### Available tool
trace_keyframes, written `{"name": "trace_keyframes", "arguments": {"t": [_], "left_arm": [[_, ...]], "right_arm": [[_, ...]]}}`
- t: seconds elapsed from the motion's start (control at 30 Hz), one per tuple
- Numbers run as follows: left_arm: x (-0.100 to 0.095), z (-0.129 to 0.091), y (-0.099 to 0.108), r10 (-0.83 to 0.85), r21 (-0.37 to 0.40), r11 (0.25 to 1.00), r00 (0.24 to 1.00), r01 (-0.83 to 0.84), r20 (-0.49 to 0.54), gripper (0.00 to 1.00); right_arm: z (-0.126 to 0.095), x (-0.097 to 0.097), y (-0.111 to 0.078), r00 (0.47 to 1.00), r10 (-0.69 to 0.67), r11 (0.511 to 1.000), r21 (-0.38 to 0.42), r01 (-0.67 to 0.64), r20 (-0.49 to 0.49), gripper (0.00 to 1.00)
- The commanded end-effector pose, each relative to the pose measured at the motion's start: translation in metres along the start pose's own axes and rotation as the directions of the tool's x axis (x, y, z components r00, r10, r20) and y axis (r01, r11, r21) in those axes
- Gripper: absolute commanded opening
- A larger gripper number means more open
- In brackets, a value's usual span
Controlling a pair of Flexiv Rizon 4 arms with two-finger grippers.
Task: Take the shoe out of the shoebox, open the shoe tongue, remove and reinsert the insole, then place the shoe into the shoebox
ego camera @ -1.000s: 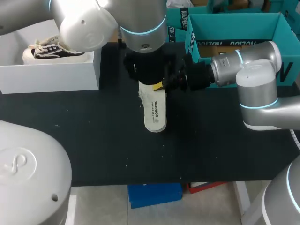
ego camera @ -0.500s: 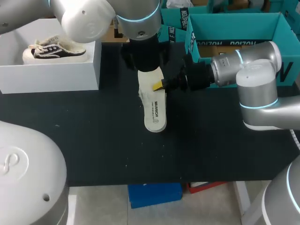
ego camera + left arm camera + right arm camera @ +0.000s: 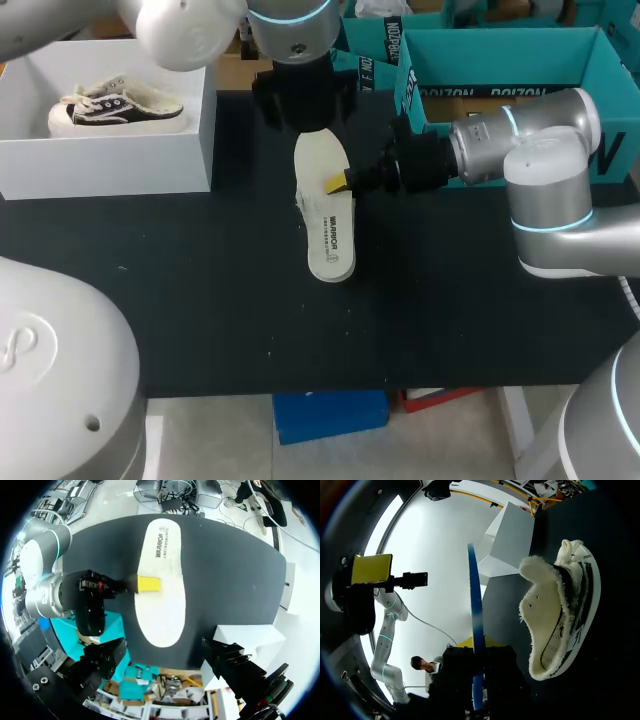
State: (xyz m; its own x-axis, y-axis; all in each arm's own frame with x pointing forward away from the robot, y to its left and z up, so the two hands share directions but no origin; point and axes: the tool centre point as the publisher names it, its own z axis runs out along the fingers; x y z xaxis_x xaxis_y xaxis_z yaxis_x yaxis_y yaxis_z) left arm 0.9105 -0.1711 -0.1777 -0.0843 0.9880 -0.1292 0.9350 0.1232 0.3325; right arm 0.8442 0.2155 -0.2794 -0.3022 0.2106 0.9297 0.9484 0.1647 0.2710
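**Insole out, shoe waiting.** A pale insole (image 3: 325,220) is held lengthwise in the air above the middle of the black worktop (image 3: 200,290), printed side up and out of its shoe.

The right arm comes in from the side, and its hand (image 3: 337,184) grips the insole at one long edge, about halfway along. One yellow fingertip (image 3: 148,584) rests flat on the top face. The right wrist view shows the insole edge-on, as a thin blue strip running between the two tips. The lower finger is hidden from above.

The left arm hangs over the far end of the insole. Its hand (image 3: 167,662) points straight down, fingers spread wide with nothing between them. It touches neither the insole nor the right hand.

The shoe (image 3: 562,612) is cream with dark stripes and a fleecy lining. It sits on the worktop ahead of the right hand and below the insole, its opening spread wide. It does not show in the head view, probably because the insole covers it.

The white shoebox (image 3: 110,165) stands at the worktop's far left, well apart from the insole and open on top. A second shoe (image 3: 115,105) of the same kind sits upright inside it.
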Motion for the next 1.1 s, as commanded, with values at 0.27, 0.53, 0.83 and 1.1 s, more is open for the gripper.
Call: {"name": "trace_keyframes", "arguments": {"t": [0.27,0.53,0.83,1.1], "left_arm": [[-0.005,0.001,0.022,-0.004,-0.018,1.0,1.0,0.004,0.019,1.0],[-0.002,0.006,0.025,-0.016,-0.012,1.0,1.0,0.016,0.021,1.0],[-0.003,0.007,0.004,-0.014,-0.01,1.0,0.999,0.015,0.03,1.0],[-0.005,-0.002,-0.027,0.016,-0.012,1.0,0.999,-0.015,0.029,1.0]], "right_arm": [[0.002,0.0,0.0,1.0,0.001,1.0,-0.001,-0.001,0.002,0.0],[0.002,0.0,0.0,1.0,0.001,1.0,-0.001,-0.001,0.002,0.0],[0.002,0.0,0.0,1.0,0.001,1.0,-0.001,-0.001,0.002,0.0],[0.002,0.0,0.0,1.0,0.001,1.0,-0.001,-0.001,0.002,0.0]]}}
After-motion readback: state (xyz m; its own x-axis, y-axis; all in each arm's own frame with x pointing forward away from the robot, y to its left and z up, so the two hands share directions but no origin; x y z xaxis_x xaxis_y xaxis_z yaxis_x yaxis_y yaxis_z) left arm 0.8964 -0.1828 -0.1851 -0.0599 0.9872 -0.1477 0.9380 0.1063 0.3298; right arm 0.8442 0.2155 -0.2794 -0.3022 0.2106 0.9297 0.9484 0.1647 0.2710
